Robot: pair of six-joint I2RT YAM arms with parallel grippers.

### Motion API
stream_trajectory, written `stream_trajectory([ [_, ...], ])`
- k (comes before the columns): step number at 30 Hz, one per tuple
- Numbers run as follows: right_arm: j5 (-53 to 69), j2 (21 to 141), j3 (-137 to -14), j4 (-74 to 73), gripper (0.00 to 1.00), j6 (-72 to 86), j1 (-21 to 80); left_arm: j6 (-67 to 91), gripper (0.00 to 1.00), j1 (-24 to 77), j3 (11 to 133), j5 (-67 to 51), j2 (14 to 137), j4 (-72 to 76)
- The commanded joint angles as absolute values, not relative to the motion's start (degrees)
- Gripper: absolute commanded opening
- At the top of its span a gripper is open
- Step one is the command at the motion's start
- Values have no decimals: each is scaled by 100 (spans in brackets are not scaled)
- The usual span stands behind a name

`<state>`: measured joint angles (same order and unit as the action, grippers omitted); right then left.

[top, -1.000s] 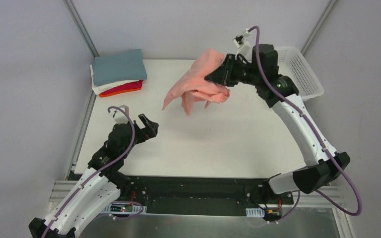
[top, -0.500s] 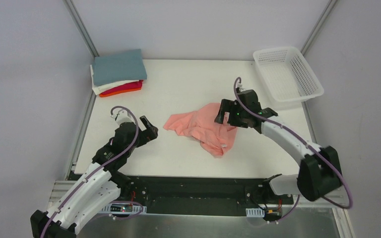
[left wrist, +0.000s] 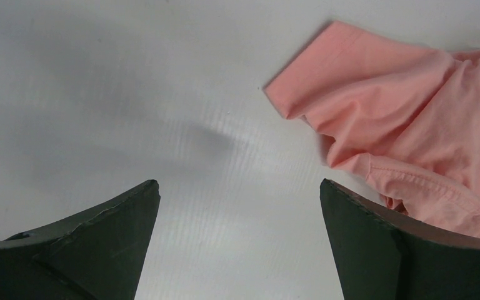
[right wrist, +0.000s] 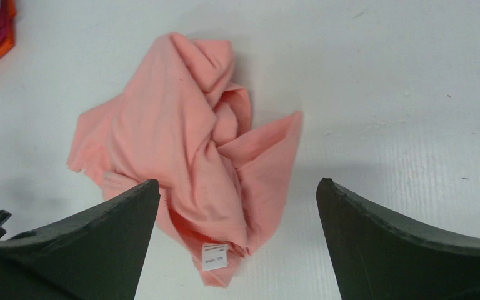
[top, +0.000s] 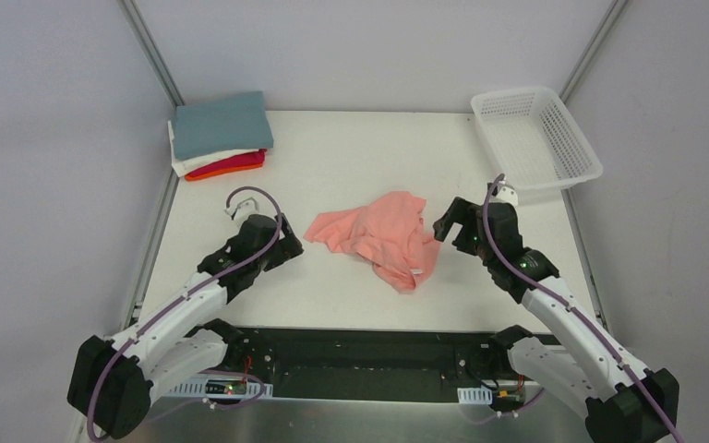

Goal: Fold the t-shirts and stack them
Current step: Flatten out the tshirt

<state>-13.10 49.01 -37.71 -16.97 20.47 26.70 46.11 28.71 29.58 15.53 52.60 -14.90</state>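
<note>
As it lies crumpled, salmon-pink t-shirt (top: 383, 238) shows label (right wrist: 214, 256) | left gripper (left wrist: 239, 185) agape | right gripper (right wrist: 237, 182) agape

The left arm (top: 171, 314) and right arm (top: 568, 314) both reach forward and inward, held low, jaws spread wide and empty.

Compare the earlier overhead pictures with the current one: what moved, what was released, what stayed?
The right gripper carried the salmon-pink shirt down to mid-table, released it and backed off, open. The left gripper, open, edged toward the shirt. The folded stack and basket stayed put.
</note>
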Motion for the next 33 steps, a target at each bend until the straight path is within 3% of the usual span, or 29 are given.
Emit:
stream_trajectory([
  [1,-2120,4912,-3706,-1650,99,2557,2586,4718,100,2665,3399,1025,6037,-643],
  [6,-1539,5591,-3789,-1674,99,2934,2312,4719,100,2395,3932,255,7554,-220],
  [14,-1064,6364,-3908,-1646,99,3077,1996,4398,68,2419,4810,-950,9352,218],
  [18,-714,6545,-3836,-1480,99,3184,1782,4217,39,2502,4841,-1137,9664,330],
  [20,-508,6690,-3820,-1358,99,3196,1733,4148,9,2507,4834,-1196,9786,367],
  [21,-429,6777,-3828,-1320,99,3200,1720,4134,0,2512,4838,-1145,9817,369],
  [27,180,7611,-4128,-1073,93,3138,1707,4105,0,2507,4665,-727,9626,369],
  [33,527,8496,-4367,-724,74,3282,1713,4111,0,2506,4580,-762,9553,449],
])
